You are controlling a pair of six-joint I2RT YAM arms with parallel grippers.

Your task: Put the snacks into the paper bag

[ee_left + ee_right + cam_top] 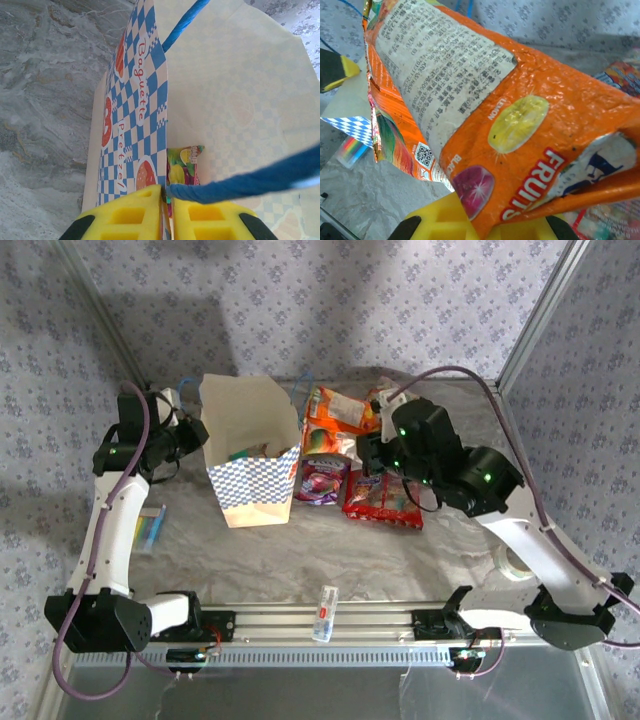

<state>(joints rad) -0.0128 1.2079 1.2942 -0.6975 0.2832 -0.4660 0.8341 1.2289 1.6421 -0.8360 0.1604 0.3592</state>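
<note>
The tan paper bag (255, 490) with its blue-and-white checkered band stands open at centre left. My left gripper (200, 432) is shut on its left wall near the rim; in the left wrist view the yellow fingers (130, 215) pinch the checkered wall (135, 100) beside a blue cord handle (250, 180). A green-and-yellow snack packet (182, 162) lies inside the bag. My right gripper (372, 455) is shut on an orange fruit-candy packet (338, 412), (545, 125), lifted just right of the bag. A purple packet (322, 480) and a red packet (383, 498) lie on the table below it.
A small clear tube with a red label (325, 613) lies by the front rail. A striped multicoloured item (150, 528) rests beside the left arm. Patterned enclosure walls close in the back and both sides.
</note>
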